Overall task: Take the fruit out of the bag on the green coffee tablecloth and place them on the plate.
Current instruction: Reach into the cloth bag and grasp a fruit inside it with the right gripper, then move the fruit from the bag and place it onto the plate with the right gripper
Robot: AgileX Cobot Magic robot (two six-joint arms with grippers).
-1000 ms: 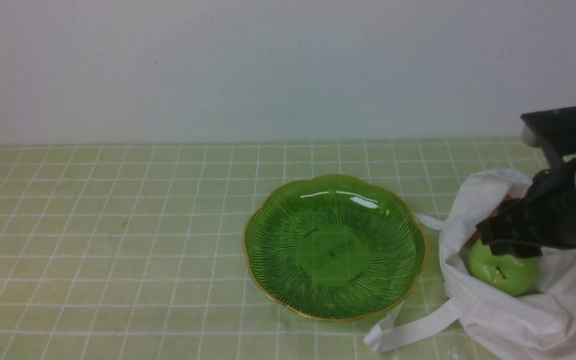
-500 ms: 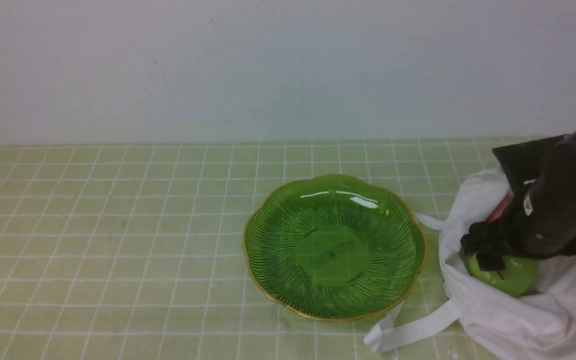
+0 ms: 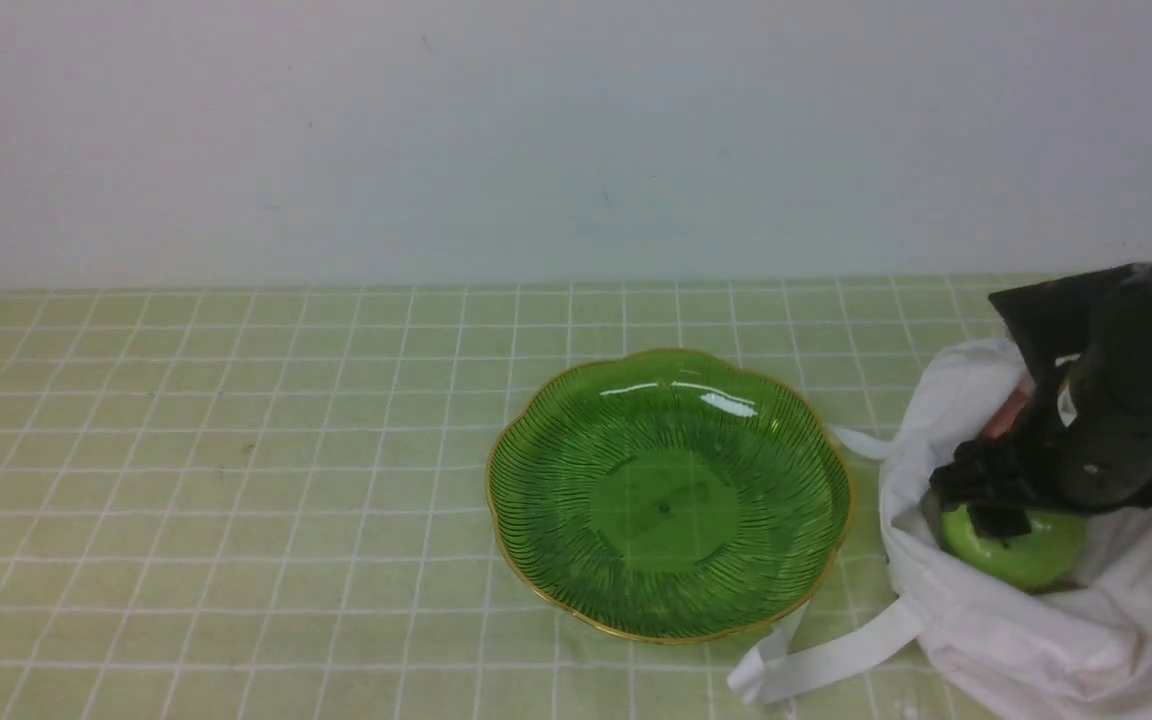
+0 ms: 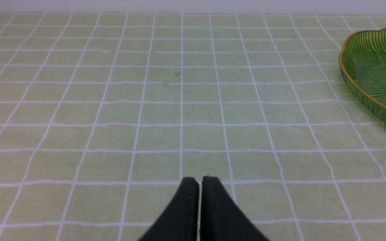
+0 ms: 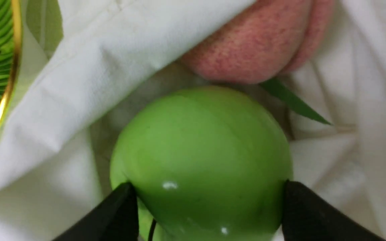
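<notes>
Bag (image 3: 1016,640): white cloth, slumping open at the right edge of the front view, partly running out of frame. It is holding both fruit.
- Apple (image 5: 199,147): glossy green, sitting toward the bag's near side, cloth bunching up around it.
- Peach (image 5: 253,43): pink and fuzzy, lying just behind the apple and touching it or nearly so. A fold of the bag is draping over part of it. Its thin green leaf (image 5: 293,100) is poking out beside the apple.

Right gripper (image 5: 209,204): reaching down into the bag mouth. Its two black fingers are pressing one on each flank of the apple, so it is grasping the fruit. The apple is sitting low in the bag; whether it is resting on the cloth I cannot tell.

Plate (image 3: 666,500): green ribbed glass with a gold scalloped rim, lying flat on the tablecloth (image 3: 236,480) just left of the bag. Neither fruit is lying on it.

Strap handle (image 3: 826,655): trailing out of the bag across the cloth, its end lying by the plate's near right rim. A second strap is running from the bag to the plate's right rim.

Left gripper (image 4: 199,182): hanging over bare checked cloth well left of the plate, fingers pressing together on nothing.

Room: a wide stretch of open cloth is lying left of the plate. The cloth's far edge is meeting a pale wall (image 3: 536,140).
</notes>
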